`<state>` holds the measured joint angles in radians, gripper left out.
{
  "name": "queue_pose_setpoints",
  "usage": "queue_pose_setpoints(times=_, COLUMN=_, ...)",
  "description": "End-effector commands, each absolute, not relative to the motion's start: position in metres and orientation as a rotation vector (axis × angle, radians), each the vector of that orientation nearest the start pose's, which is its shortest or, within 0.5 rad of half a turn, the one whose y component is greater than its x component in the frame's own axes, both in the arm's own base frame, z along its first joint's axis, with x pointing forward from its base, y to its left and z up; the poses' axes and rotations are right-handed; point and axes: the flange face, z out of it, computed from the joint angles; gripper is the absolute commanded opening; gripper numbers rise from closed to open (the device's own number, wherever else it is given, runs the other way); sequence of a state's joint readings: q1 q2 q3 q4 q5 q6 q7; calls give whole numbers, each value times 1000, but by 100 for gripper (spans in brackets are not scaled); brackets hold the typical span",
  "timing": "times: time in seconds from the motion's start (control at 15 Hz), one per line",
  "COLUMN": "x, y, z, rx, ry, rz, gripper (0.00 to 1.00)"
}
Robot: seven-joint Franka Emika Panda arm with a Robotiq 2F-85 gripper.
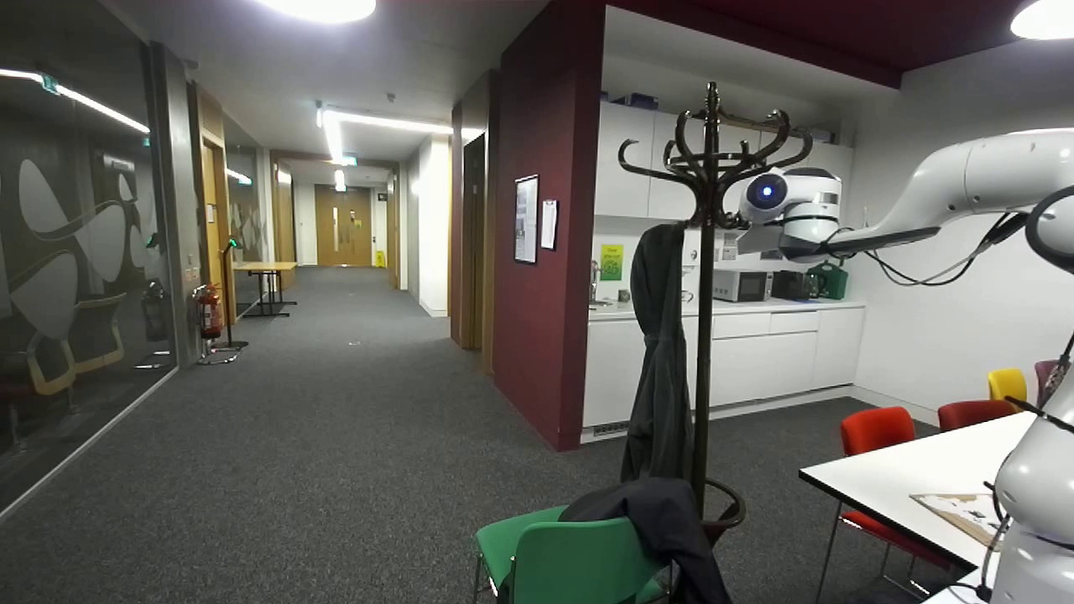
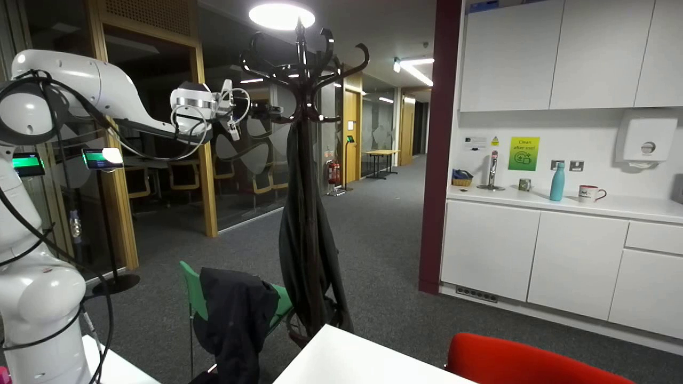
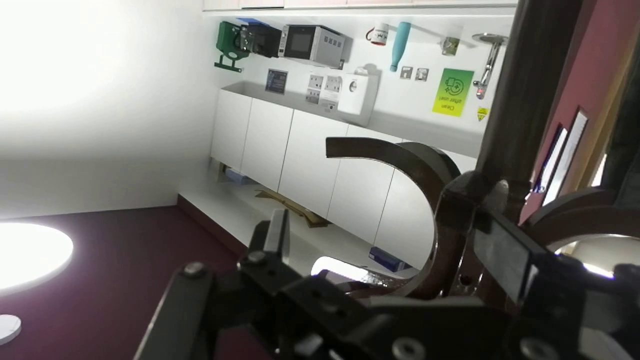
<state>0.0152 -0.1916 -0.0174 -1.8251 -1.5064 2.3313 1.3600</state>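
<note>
White kitchenette (image 3: 310,160) behind, coat stand (image 1: 705,294) just ahead of the wide-apart fingers (image 3: 502,254).

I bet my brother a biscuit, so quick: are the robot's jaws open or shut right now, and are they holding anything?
Gripper: jaws wide open, holding nothing, close to the dark coat stand.

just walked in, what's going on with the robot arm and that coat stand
A white robot arm is stretched out at the top of a dark coat stand. Its claw is wide open beside a curved hook, gripping nothing; whether it touches the stand I can't tell. A dark coat hangs on the stand, and a dark jacket is draped over a green chair next to it.
</note>
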Motion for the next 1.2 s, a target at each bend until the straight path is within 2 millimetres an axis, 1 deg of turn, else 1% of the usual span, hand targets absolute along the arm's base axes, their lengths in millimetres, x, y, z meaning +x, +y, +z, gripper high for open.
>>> queue_pose_setpoints(times=0.0, x=525, y=-41, z=707, rx=1828, ry=-629, rz=1502, gripper=100)
queue_pose_setpoints(times=0.33, x=512, y=-69, z=700, rx=1812, ry=-693, rz=1448, gripper=100)
queue_pose_setpoints(times=0.53, x=508, y=-77, z=699, rx=1806, ry=-703, rz=1435, gripper=100)
queue_pose_setpoints(times=0.67, x=507, y=-73, z=700, rx=1808, ry=-693, rz=1441, gripper=100)
queue_pose_setpoints(times=0.87, x=510, y=-59, z=704, rx=1812, ry=-661, rz=1470, gripper=100)
queue_pose_setpoints(times=1.13, x=519, y=-37, z=705, rx=1833, ry=-607, rz=1498, gripper=100)
